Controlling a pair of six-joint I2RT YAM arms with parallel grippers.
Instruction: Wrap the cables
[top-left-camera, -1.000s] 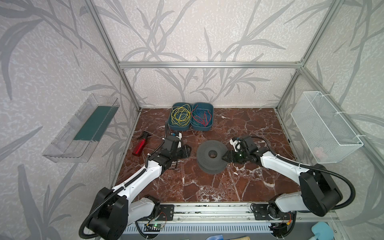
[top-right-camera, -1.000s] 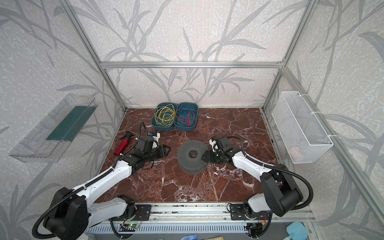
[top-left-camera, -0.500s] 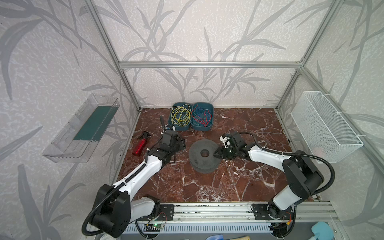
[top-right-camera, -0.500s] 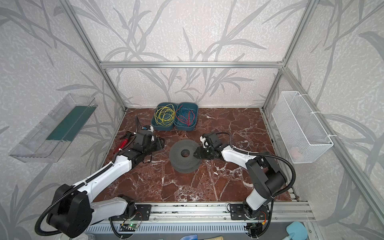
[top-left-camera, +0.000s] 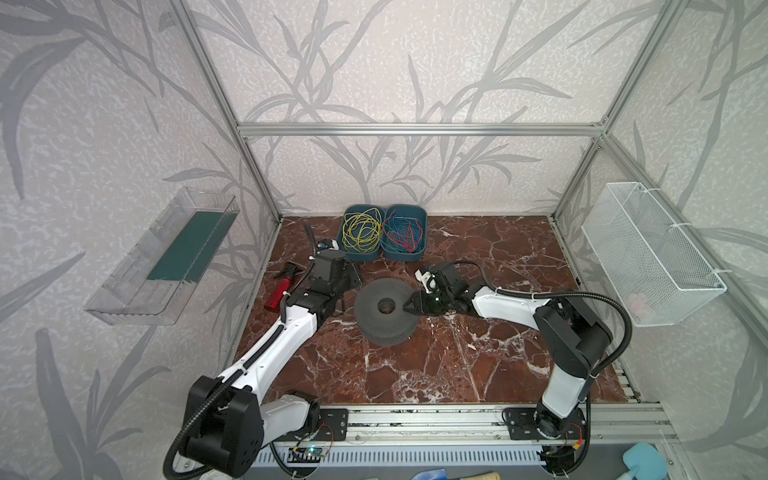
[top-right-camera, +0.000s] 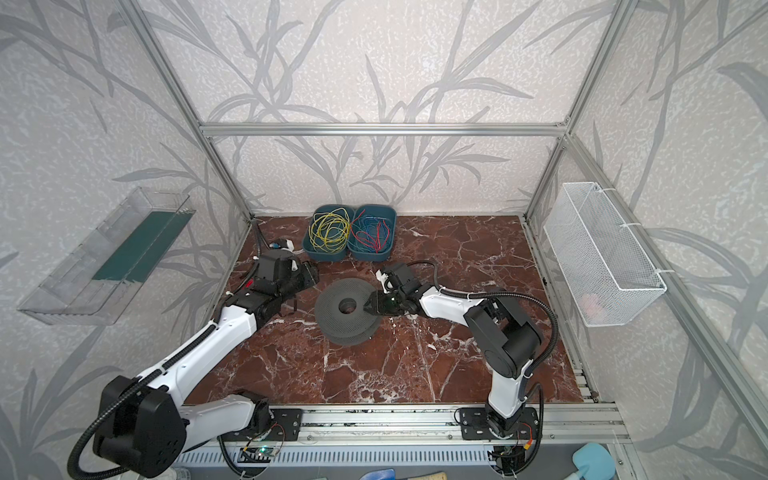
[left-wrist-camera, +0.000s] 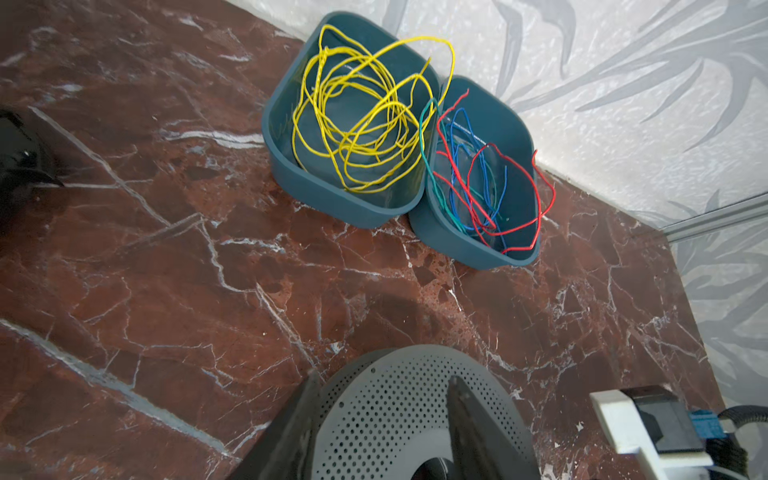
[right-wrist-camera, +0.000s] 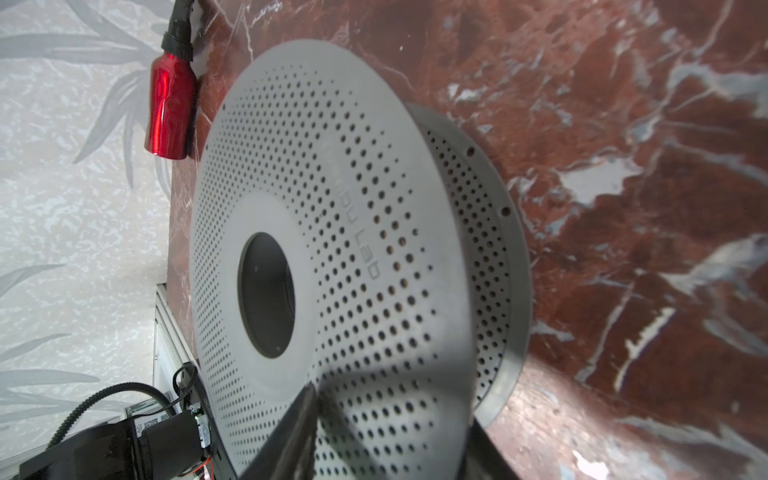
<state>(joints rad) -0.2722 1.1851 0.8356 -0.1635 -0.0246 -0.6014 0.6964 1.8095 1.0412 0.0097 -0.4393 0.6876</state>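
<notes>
The cables (top-left-camera: 360, 230) (top-right-camera: 329, 230) (left-wrist-camera: 357, 120) are thin yellow wires lying in a loose tangle in the left teal bin (top-left-camera: 347, 251) at the back. A grey perforated spool (top-left-camera: 370, 297) (top-right-camera: 332, 303) (left-wrist-camera: 395, 407) (right-wrist-camera: 332, 187) stands mid-floor. My right gripper (top-left-camera: 405, 305) (top-right-camera: 368, 305) (right-wrist-camera: 392, 405) is shut on the spool's upper flange at its right rim, one finger on top and one beneath. My left gripper (top-left-camera: 351, 279) (top-right-camera: 309, 274) (left-wrist-camera: 382, 374) hangs open over the spool's left rim, holding nothing.
A second teal bin (top-left-camera: 405, 249) with red, blue and green wires touches the first. A red spray bottle (top-left-camera: 279, 293) (right-wrist-camera: 168, 112) lies by the left wall. A white wire basket (top-left-camera: 648, 253) hangs on the right wall, a clear shelf (top-left-camera: 166, 257) on the left.
My right gripper has moved left and the spool has moved left with it. My left gripper has drawn back a little toward the bins and now stands over the spool's left rim.
</notes>
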